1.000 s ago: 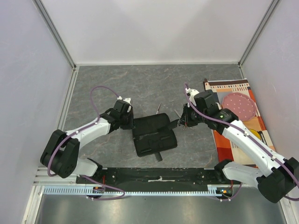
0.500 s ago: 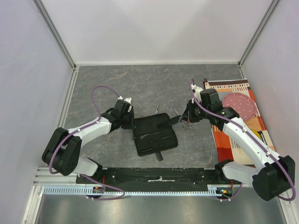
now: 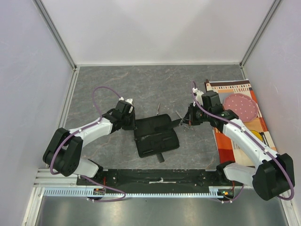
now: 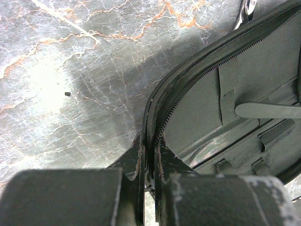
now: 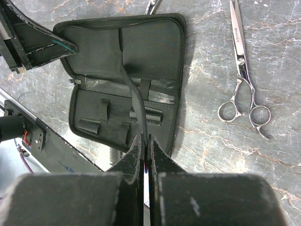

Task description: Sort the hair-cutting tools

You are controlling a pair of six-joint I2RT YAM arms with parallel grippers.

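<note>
- Two silver scissors lie on the grey worktop (image 3: 117, 84), both outside the pouch.
- The near scissors (image 5: 243, 70) are just right of the open black pouch (image 5: 155, 52), not touching it, blades pointing away and finger loops toward the right arm.
- The far scissors (image 3: 159, 108) are at the pouch's far edge; the wrist views catch only one end of them.
- Left fingers (image 4: 137, 157) are together, clamped on the pouch's zippered rim at its left side.
- The pouch lies opened out flat, pockets and straps facing up.
- Right fingers (image 5: 136, 148) are together, clamped on the black comb-like tool (image 5: 133, 92).
- Its narrow handle curves out from the fingers over the pouch's middle fold, with the tip near the centre of the far half. Cannot tell whether it is tucked under a strap.
- A black toothed piece (image 5: 112, 153) pokes out past the pouch's near edge, mostly hidden. Cannot tell more.
- A patterned cloth (image 3: 235, 141) lies at the worktop's right side with a pink dotted disc (image 3: 240, 106) on it, apart from the pouch.
</note>
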